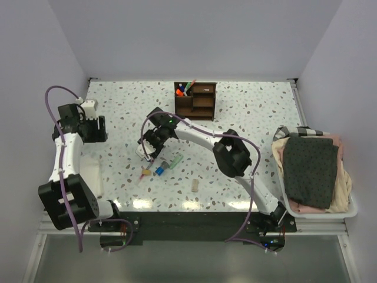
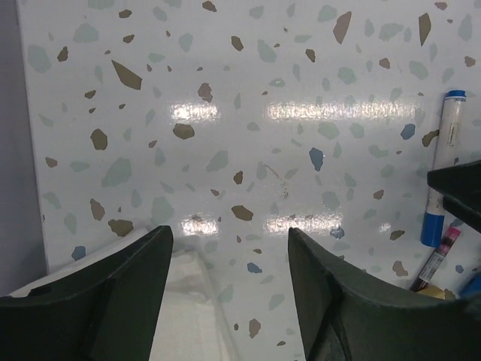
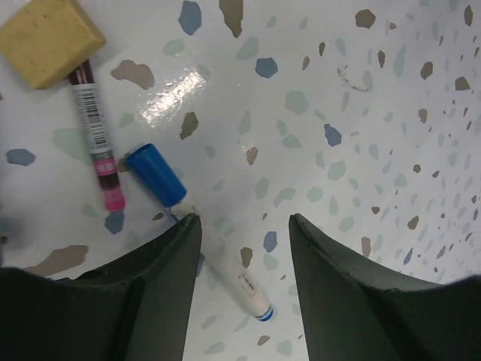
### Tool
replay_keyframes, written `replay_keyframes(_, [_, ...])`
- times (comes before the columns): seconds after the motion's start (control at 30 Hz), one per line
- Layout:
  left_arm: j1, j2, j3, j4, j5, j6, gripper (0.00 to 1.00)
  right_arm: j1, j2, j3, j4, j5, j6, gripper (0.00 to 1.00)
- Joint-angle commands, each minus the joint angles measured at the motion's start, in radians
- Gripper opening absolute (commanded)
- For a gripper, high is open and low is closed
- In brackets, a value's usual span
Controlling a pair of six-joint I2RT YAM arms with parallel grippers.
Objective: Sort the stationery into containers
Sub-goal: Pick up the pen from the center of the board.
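Note:
A white marker with a blue cap (image 3: 225, 263) lies flat on the speckled table, running between the fingers of my right gripper (image 3: 244, 222). That gripper is open just above the marker, with its left finger over the stretch near the cap. Beside the marker lie a pink-tipped pen (image 3: 96, 139) and a tan eraser block (image 3: 49, 31). The same marker (image 2: 443, 158) appears at the right edge of the left wrist view. My left gripper (image 2: 229, 241) hangs open and empty at the table's left. The brown wooden organizer (image 1: 195, 99) stands at the back with a few pens in one compartment.
A folded white cloth (image 2: 188, 301) lies under my left gripper near the left wall. A green marker (image 1: 172, 161), a blue piece (image 1: 159, 169) and a tan block (image 1: 195, 185) lie near the front centre. A white bin of dark and pink cloths (image 1: 312, 171) fills the right side.

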Motion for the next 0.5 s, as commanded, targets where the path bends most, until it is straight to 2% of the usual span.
replay_keyframes(0.0, [0.01, -0.035, -0.006, -0.022, 0.033, 0.04, 0.67, 0.008, 0.039, 0.144, -0.098, -0.018, -0.124, 0.53])
replay_keyframes(0.17, [0.017, -0.032, 0.0, -0.005, 0.064, 0.031, 0.67, 0.008, 0.077, 0.2, -0.311, 0.022, -0.264, 0.52])
replay_keyframes(0.27, [0.02, -0.025, -0.002, 0.01, 0.073, 0.017, 0.67, 0.002, 0.082, 0.203, -0.384, 0.051, -0.315, 0.51])
replay_keyframes(0.47, [0.024, -0.016, -0.008, 0.023, 0.094, 0.008, 0.67, -0.001, 0.091, 0.175, -0.419, 0.105, -0.372, 0.5])
